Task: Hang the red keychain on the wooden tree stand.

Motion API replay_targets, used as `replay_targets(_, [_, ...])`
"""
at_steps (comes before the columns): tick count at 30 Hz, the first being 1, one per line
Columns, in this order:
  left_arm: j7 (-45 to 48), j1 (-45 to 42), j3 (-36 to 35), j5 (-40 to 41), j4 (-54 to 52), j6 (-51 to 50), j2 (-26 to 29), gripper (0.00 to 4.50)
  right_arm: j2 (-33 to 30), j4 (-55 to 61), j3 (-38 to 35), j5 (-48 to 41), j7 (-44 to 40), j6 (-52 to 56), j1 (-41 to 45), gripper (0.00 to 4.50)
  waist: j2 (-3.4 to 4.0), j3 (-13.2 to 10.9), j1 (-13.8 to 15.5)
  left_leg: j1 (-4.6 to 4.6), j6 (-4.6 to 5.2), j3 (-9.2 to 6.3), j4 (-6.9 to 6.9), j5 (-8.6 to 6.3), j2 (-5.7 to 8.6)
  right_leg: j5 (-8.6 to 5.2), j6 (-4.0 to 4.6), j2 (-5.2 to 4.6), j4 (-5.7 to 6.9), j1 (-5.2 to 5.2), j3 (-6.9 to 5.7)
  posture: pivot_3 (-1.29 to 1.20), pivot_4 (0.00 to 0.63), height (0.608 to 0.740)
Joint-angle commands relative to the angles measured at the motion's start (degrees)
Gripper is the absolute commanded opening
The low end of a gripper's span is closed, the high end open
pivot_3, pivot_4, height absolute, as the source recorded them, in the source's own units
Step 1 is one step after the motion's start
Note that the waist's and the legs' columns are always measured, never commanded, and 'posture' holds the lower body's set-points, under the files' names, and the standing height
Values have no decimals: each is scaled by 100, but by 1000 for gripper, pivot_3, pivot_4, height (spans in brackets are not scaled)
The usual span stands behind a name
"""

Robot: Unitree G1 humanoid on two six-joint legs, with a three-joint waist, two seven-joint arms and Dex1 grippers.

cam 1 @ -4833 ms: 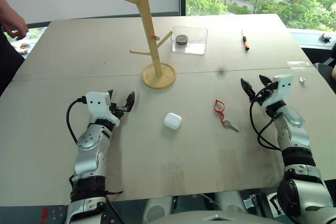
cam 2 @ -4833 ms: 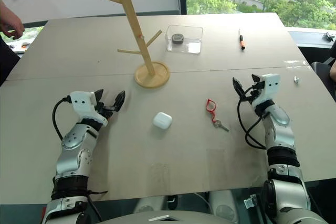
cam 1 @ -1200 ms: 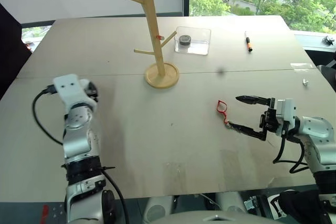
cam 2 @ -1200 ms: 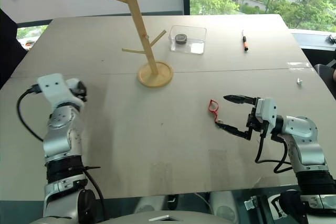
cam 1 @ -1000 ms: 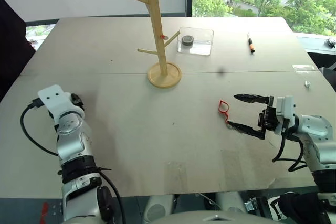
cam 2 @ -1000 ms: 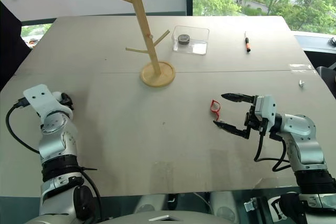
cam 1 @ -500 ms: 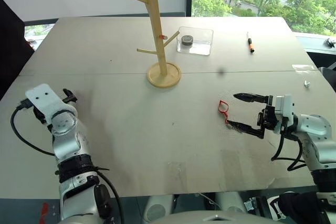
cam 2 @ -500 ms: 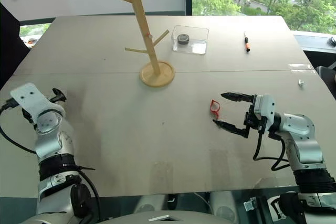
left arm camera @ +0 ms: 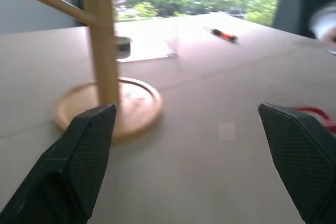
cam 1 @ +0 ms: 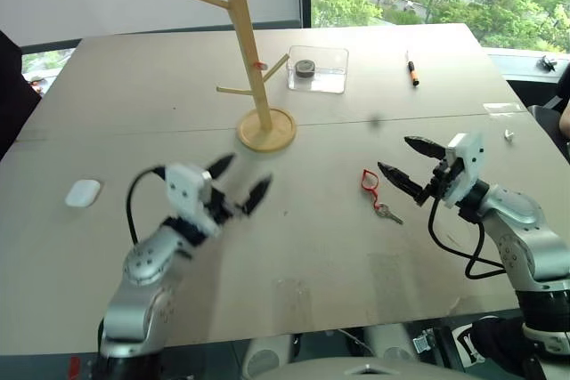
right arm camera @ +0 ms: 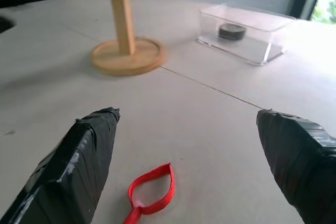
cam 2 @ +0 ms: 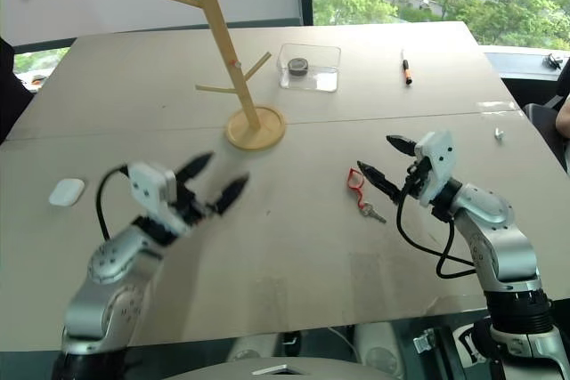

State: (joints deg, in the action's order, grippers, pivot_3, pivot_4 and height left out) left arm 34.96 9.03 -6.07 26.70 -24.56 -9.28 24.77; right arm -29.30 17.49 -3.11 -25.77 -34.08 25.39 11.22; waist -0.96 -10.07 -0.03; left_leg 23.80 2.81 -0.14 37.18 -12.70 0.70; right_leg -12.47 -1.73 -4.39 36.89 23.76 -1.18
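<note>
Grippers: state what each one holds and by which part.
Nothing is held. The left gripper and right gripper are both open and empty; the keychain lies on the table, just ahead of the right gripper.

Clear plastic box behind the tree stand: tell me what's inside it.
The clear plastic box holds one small dark round object near its left side. Its underside is hidden, so what it is cannot be told.

The left gripper point(left arm camera: 191, 145) was seen with its two black fingers point(left arm camera: 79, 156) spread wide apart over the tan table point(left arm camera: 210, 93). The wooden tree stand point(left arm camera: 102, 61) was seen just beyond one finger, upright on its round base, with a clear box point(left arm camera: 147, 43) behind it and an orange-capped marker point(left arm camera: 223, 34) farther back. A bit of the red keychain point(left arm camera: 317, 115) was seen lying on the table beside the other finger.
</note>
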Motion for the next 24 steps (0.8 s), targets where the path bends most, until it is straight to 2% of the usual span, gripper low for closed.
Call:
replay_targets(1, [990, 303, 83, -27, 76, 940, 173, 4480, -73, 1208, 301, 137, 967, 1602, -123, 4500, 0, 0, 77, 1, 0, -2, 4, 0, 0, 0, 1, 0, 0, -1, -3, 0, 150, 740])
replay_targets(7, [1597, 388, 280, -481, 780, 2156, 138, 4480, 282, 1987, 302, -87, 1977, 3767, 231, 4500, 0, 1, 90, 7, 2, 1, 18, 0, 5, -1, -3, -13, -6, -4, -8, 0, 150, 740])
replay_targets(11, [1867, 394, 407, -582, 1050, 2529, 189, 4480, 653, 2193, 199, -172, 2304, 4552, 343, 4500, 0, 1, 83, 7, 3, -1, 8, 0, 3, -1, -2, -6, -7, -1, -15, 0, 150, 740])
replay_targets(24, [2161, 550, 591, -522, 1184, 2492, 300, 4480, 953, 2108, 457, -2, 2617, 5102, 513, 4500, 1, 0, 75, 9, 5, -3, 11, 1, 0, -11, -21, 23, -9, -3, -40, 0, 150, 740])
